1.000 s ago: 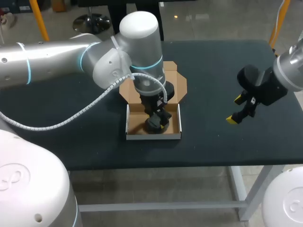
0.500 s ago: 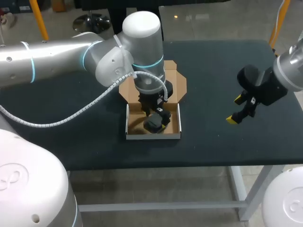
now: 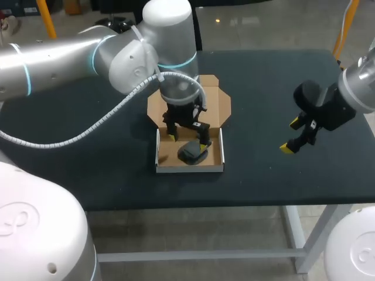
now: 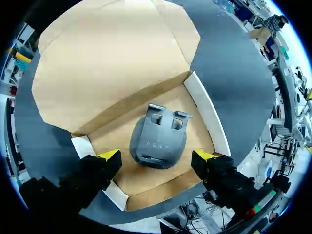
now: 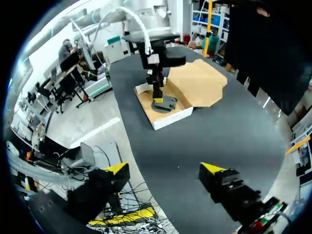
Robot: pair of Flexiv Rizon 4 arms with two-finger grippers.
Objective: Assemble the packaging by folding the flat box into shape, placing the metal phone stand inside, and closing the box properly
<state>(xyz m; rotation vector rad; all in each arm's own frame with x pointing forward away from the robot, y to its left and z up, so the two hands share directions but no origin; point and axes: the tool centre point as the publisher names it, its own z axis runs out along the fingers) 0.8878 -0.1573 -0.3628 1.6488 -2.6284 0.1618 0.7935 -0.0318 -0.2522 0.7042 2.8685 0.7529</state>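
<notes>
The cardboard box [image 3: 218,153] stands folded near the table's middle, its lid [image 3: 215,105] lying open behind the tray. A dark grey metal phone stand [image 3: 191,153] lies flat in the tray [image 4: 202,109], free of any finger. My left gripper [image 3: 187,136] hangs open just above the stand, yellow tips wide apart on either side of the stand [image 4: 157,139]. My right gripper [image 3: 294,136] is open over bare table at the right, well away; in its wrist view the box [image 5: 175,115] and my left gripper [image 5: 157,97] lie far ahead.
The dark table top [image 3: 269,175] stretches between the box and my right gripper. The front edge runs close below the box, and the left arm's white cable loops over the table's left part.
My left gripper opened, let go of the phone stand and rose a little. The stand now lies alone in the tray. The right arm kept still.
</notes>
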